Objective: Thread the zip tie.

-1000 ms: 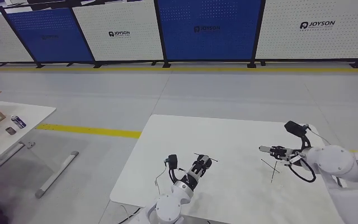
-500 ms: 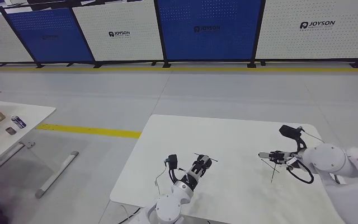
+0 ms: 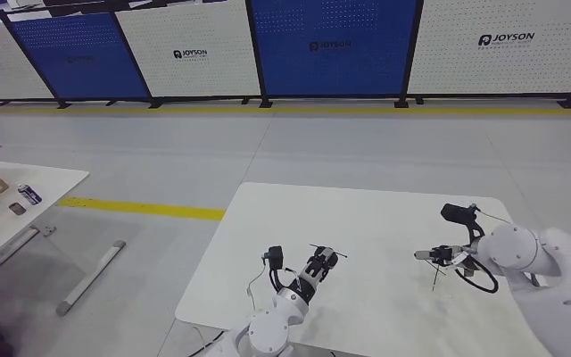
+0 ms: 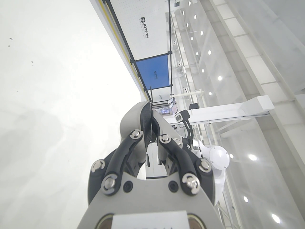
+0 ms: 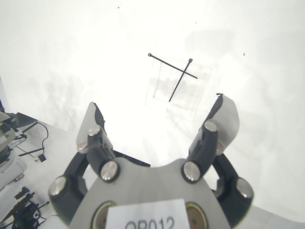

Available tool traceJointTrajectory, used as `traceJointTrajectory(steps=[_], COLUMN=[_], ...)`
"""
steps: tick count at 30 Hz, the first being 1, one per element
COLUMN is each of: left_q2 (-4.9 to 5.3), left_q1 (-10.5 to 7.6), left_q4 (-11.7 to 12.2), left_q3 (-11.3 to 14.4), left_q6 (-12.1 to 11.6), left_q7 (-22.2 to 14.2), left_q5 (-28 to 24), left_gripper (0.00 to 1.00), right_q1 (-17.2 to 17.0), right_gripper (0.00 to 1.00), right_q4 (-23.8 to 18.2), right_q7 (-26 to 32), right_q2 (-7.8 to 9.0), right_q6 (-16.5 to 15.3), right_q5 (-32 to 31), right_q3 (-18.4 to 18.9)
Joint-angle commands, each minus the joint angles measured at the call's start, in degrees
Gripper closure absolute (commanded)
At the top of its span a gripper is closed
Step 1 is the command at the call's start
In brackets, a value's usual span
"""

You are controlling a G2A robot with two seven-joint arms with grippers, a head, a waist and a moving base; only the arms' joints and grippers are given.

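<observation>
Lying crossed, 2 zip ties (image 5: 184,71), ahead of right end effector (image 5: 157,101)

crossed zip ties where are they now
In the right wrist view the crossed zip ties lie on a clear square at the right of the table, just ahead of the open right gripper.

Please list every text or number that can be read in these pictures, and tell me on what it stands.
Panels: each carries a brand logo, which is not quoted here.
Right label, behind the right claw: its characters are cut by the picture's edge and cannot be read whole.
Left label, behind the left claw: cut off, unreadable.
</observation>
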Motion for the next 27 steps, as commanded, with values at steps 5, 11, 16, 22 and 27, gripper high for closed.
traceJointTrajectory(steps=[5, 11, 16, 22, 27], left_q2=[0.0, 0.0, 0.0, 0.0, 0.0], left_q1=[0.0, 0.0, 0.0, 0.0, 0.0], left_q4=[0.0, 0.0, 0.0, 0.0, 0.0], left_q3=[0.0, 0.0, 0.0, 0.0, 0.0], left_q6=[0.0, 0.0, 0.0, 0.0, 0.0], left_q7=[0.0, 0.0, 0.0, 0.0, 0.0], left_q5=[0.0, 0.0, 0.0, 0.0, 0.0], left_gripper=[1.0, 1.0, 1.0, 1.0, 1.0], right_q1=[0.72, 1.38, 0.25, -0.63, -0.75], right_gripper=[0.0, 0.0, 0.0, 0.61, 0.73], right_q4=[2.98, 3.64, 3.7, 3.14, 2.38], right_q7=[1.13, 1.13, -0.77, -0.74, 0.8], right_q2=[-0.07, -0.08, -0.07, 0.43, 0.62], right_q6=[-3.07, -2.95, -5.56, -6.48, -5.03], right_q5=[1.96, 2.47, 3.65, 3.61, 2.15], right_q3=[-1.1, -1.2, -1.03, 0.61, 0.56])
